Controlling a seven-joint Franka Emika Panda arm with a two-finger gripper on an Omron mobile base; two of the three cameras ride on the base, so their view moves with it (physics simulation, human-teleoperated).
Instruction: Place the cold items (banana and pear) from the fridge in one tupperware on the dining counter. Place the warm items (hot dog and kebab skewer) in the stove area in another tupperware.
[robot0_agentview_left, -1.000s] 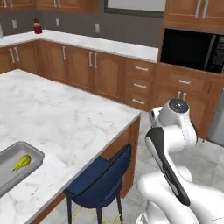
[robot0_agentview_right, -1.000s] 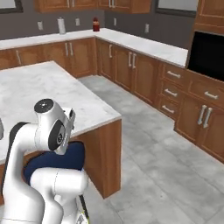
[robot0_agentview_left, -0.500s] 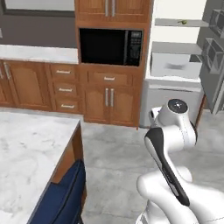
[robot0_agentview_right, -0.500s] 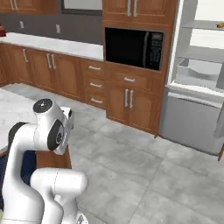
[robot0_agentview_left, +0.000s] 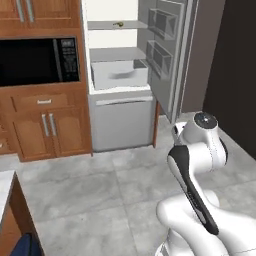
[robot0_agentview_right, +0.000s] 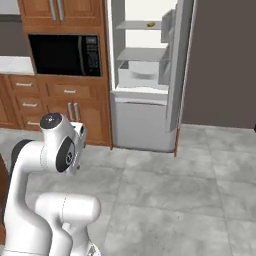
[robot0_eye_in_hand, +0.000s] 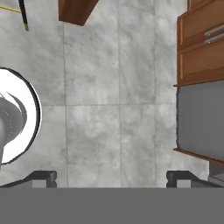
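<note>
The fridge (robot0_agentview_left: 114, 52) (robot0_agentview_right: 141, 54) stands open ahead, showing white inner walls, pale shelves and a grey drawer bin (robot0_agentview_left: 118, 75). On its top shelf lies a small yellowish fruit, the banana (robot0_agentview_left: 118, 23) (robot0_agentview_right: 150, 23). My arm is folded close above the base. In the hand view my gripper (robot0_eye_in_hand: 111, 178) is open, pointing down at bare grey floor tiles with nothing between its fingertips (robot0_eye_in_hand: 43, 177). A white corner of the dining counter (robot0_agentview_left: 4, 181) shows at the lower left. The pear, both tupperware, the hot dog and the kebab skewer are out of view.
The fridge door (robot0_agentview_left: 169, 50) (robot0_agentview_right: 173, 65) hangs open on the right side. A black microwave (robot0_agentview_left: 38, 61) (robot0_agentview_right: 63, 55) sits in wooden cabinets to the fridge's left. A blue chair (robot0_agentview_left: 27, 246) is at the counter's corner. Grey floor lies between me and the fridge.
The base has turned, so both base views swung from the dining counter and wall cabinets round to the open fridge. The arm keeps its folded pose and the gripper stays open.
</note>
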